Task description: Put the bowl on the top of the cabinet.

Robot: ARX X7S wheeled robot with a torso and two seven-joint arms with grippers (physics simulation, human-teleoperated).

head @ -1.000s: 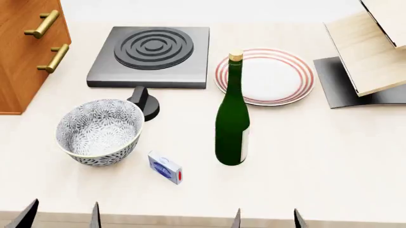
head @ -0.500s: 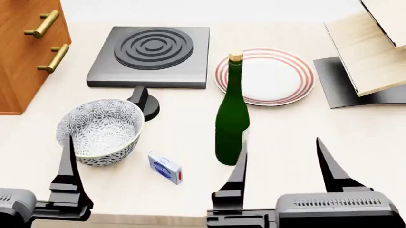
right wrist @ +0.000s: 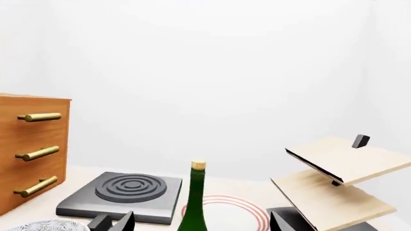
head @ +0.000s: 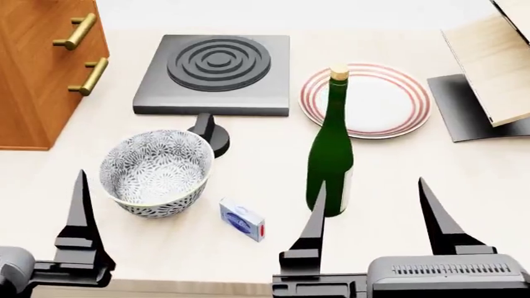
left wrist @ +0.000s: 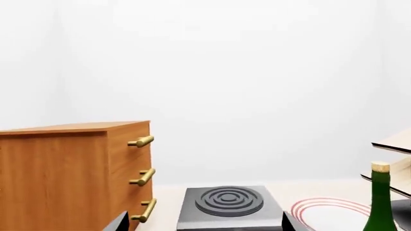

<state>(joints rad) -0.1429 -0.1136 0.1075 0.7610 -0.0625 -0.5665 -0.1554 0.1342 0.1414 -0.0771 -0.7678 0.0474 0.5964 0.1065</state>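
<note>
I see the floral bowl (head: 156,171) on the worktop (head: 248,248), near the cabinet (head: 37,74), ungrasped. My right pincer (head: 370,205) gapes wide; the left pincer (head: 81,217) I cannot tell. Risk, I judge: reaching in could topple the green bottle (head: 331,149) nearby

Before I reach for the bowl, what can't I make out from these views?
- Left gripper: head view shows one finger; the other is cut off by the frame's left edge, so its opening is unclear.
- Cabinet top: cut off in head view; only edge-on in left wrist view.
- Bowl: absent from left wrist view; just a rim sliver in right wrist view.
- Small box label: too small.
</note>
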